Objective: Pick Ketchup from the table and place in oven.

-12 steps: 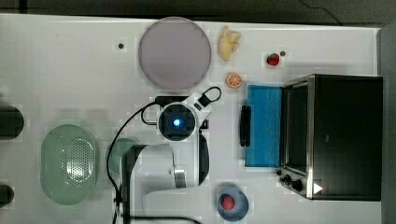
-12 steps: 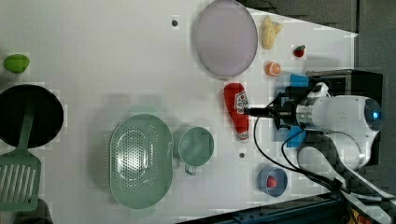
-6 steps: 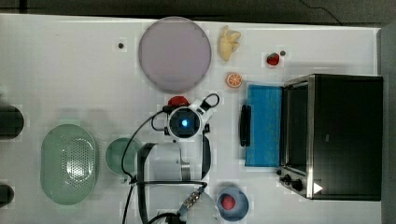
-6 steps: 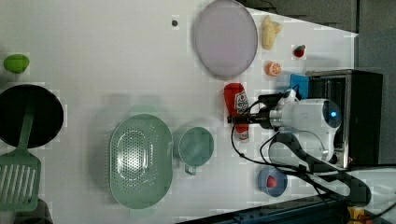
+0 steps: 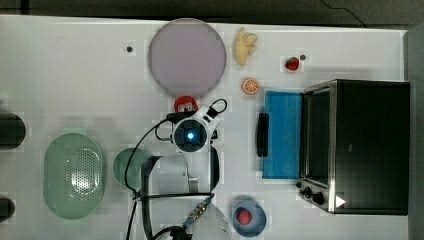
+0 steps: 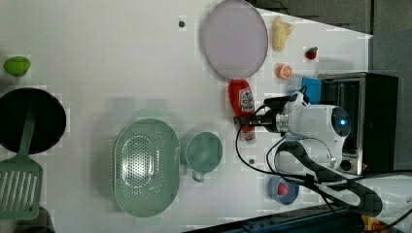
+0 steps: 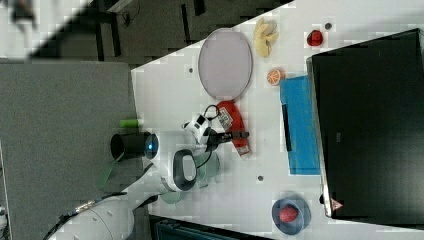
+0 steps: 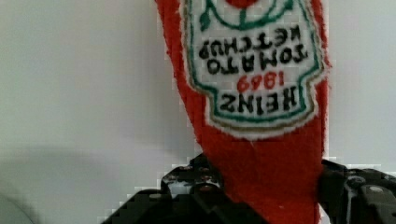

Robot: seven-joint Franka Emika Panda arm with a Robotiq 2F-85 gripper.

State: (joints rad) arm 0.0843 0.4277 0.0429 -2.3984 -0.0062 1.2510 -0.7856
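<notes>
You are looking down on a white table (image 5: 65, 75) with the robot arm reaching in from the top view's bottom edge. The gripper (image 8: 261, 196) is down over the ketchup (image 6: 241, 97), a red squeeze bottle with a white label, which lies flat on the table just below the large round grey plate (image 5: 187, 56) in the top view. In the wrist view, the dark fingers (image 8: 187, 179) sit on either side of the bottle's narrower red part, against its sides; they are pinching the ketchup, which lies on the tabletop.

At the top view's right stands the oven (image 5: 367, 145), a black box with a silver frame and dark knobs. Its door (image 5: 282, 134) is folded down flat toward the arm, blue inner face up. You cannot see into the cavity well enough to tell what it holds.

Containers near you: a small blue bowl (image 5: 258, 222) at the top view's bottom holds a red ball (image 5: 244, 216). A pale green cup (image 6: 204, 151) stands just beside the arm, and nothing can be made out inside it. Next to it lies a green perforated oval colander (image 6: 145, 167), with nothing showing in it. The grey plate is bare.

In the left view, a dark pan (image 6: 46, 121) sits at the left view's left edge, with a green spatula (image 6: 19, 184) resting its handle across it and a small green fruit (image 6: 17, 65) above. Near the top view's top lie a yellowish toy food (image 5: 245, 46), an orange slice (image 5: 250, 86) and a strawberry (image 5: 292, 63).
</notes>
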